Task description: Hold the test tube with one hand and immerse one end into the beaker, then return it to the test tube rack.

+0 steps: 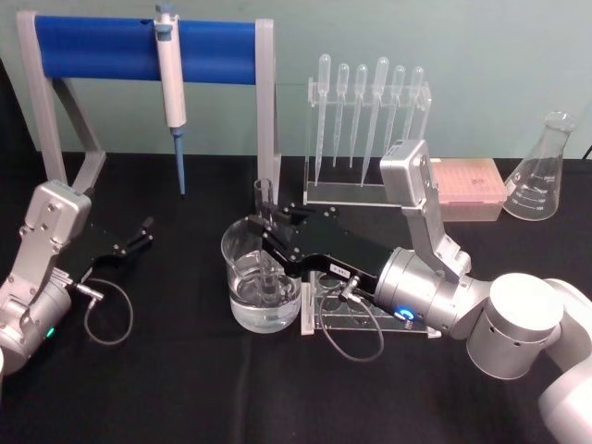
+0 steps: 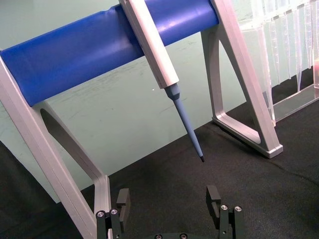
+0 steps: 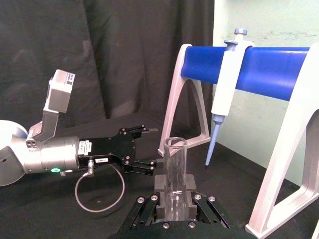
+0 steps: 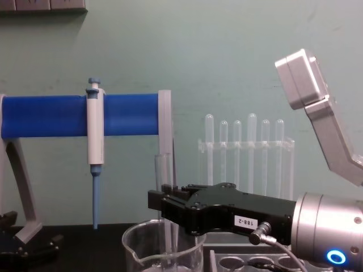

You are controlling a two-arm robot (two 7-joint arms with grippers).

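**Right hand dips test tube in beaker**

Head view: the right hand (image 1: 268,220) grips the upright test tube (image 1: 265,192). The tube's lower end is inside the beaker (image 1: 242,301), which holds clear liquid. The beaker stands near the middle of the counter (image 1: 185,388), just beside the clear rack (image 1: 319,322). The left hand (image 1: 141,233) is near the left edge, fingers spread wide, holding nothing.

Right wrist view: the pads clamp the tube's upper part.

Chest view: the tube rises above the right hand and runs down into the beaker.
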